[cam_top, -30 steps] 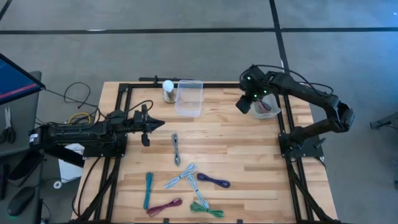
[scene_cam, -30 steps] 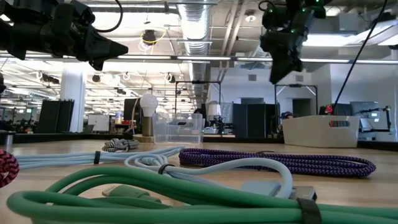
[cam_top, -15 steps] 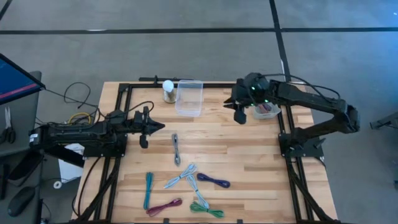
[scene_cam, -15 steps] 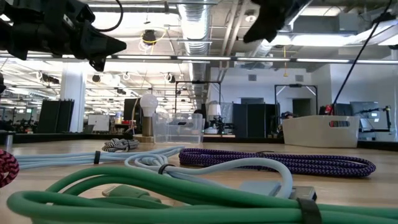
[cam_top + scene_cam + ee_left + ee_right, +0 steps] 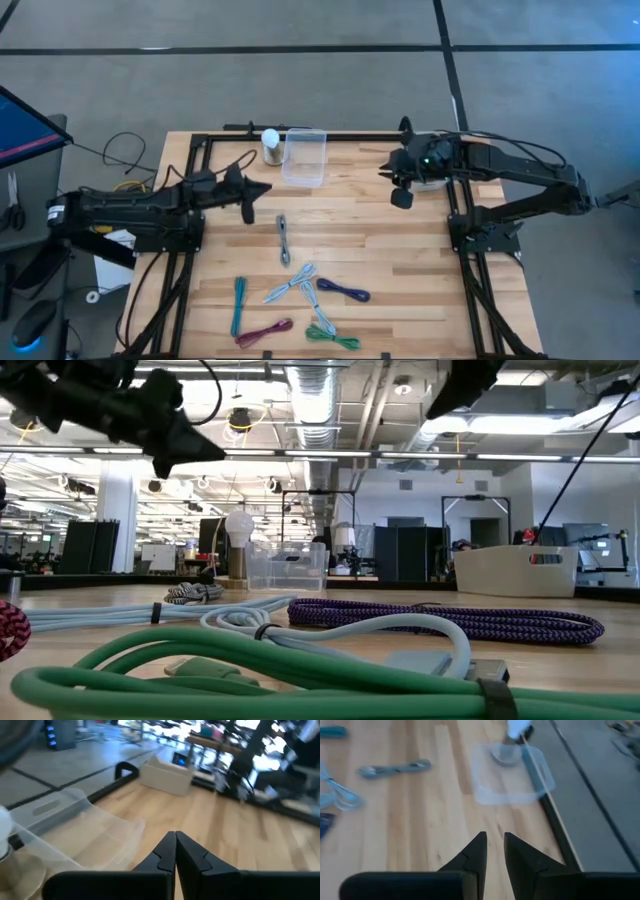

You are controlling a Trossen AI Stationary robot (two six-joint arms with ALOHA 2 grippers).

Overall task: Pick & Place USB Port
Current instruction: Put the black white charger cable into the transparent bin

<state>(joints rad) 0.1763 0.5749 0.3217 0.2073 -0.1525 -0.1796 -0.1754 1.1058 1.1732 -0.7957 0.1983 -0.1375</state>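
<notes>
Several bundled USB cables lie on the wooden table: a grey one (image 5: 283, 240), a light blue one (image 5: 290, 283), a purple one (image 5: 343, 291), a teal one (image 5: 239, 305), a maroon one (image 5: 264, 332) and a green one (image 5: 332, 337). My left gripper (image 5: 250, 195) is shut and empty; it hovers level at the table's left, pointing toward the middle. My right gripper (image 5: 400, 192) hangs high over the table's right side, slanting down. Its fingers (image 5: 493, 845) stand a little apart with nothing between them.
A clear plastic container (image 5: 304, 157) stands at the far middle with a light bulb (image 5: 270, 145) on its left. A white bin (image 5: 515, 572) stands at the far right, under my right arm. Bare wood lies between the two grippers.
My right gripper has left its place over the white bin, swinging toward the table's near side and rising out of the low view's top. My left gripper has gone a little toward the table's middle, rolling as it went.
</notes>
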